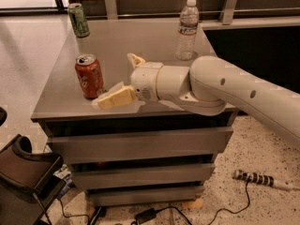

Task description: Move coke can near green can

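The coke can (89, 76), red-orange with a silver top, stands upright near the front left of the grey cabinet top (140, 39). The green can (78, 19) stands upright at the far left corner. My gripper (117, 81) reaches in from the right, open, with one cream finger (115, 97) low beside the coke can's base on its right and the other finger (135, 60) further back. The coke can is not between the fingers; it stands just left of the front fingertip.
A clear plastic water bottle (187, 30) stands at the back right of the top. A dark chair (26, 172) is on the floor at lower left. Cables and a striped tool (260, 179) lie on the speckled floor.
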Robot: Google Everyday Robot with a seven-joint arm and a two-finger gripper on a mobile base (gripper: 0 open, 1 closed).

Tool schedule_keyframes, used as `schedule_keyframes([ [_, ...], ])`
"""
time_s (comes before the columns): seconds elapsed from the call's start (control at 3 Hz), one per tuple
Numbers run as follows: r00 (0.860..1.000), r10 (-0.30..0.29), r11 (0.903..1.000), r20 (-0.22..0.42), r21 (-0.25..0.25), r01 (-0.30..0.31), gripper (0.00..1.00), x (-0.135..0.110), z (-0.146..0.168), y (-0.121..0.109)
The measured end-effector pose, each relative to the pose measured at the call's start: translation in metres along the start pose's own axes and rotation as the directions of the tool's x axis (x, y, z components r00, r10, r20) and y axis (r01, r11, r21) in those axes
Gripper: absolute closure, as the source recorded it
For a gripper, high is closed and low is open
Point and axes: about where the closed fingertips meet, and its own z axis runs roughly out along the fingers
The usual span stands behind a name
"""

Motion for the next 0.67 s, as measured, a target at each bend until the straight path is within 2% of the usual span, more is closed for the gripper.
schedule_keyframes([
  [0.33,0.999,-0.003,0.9997,0.042,-0.025,0.004,0.0,-0.003,0.024,-0.008],
  [0.67,0.996,-0.001,0.9991,0.09,-0.043,0.005,0.0,-0.002,0.052,-0.027],
])
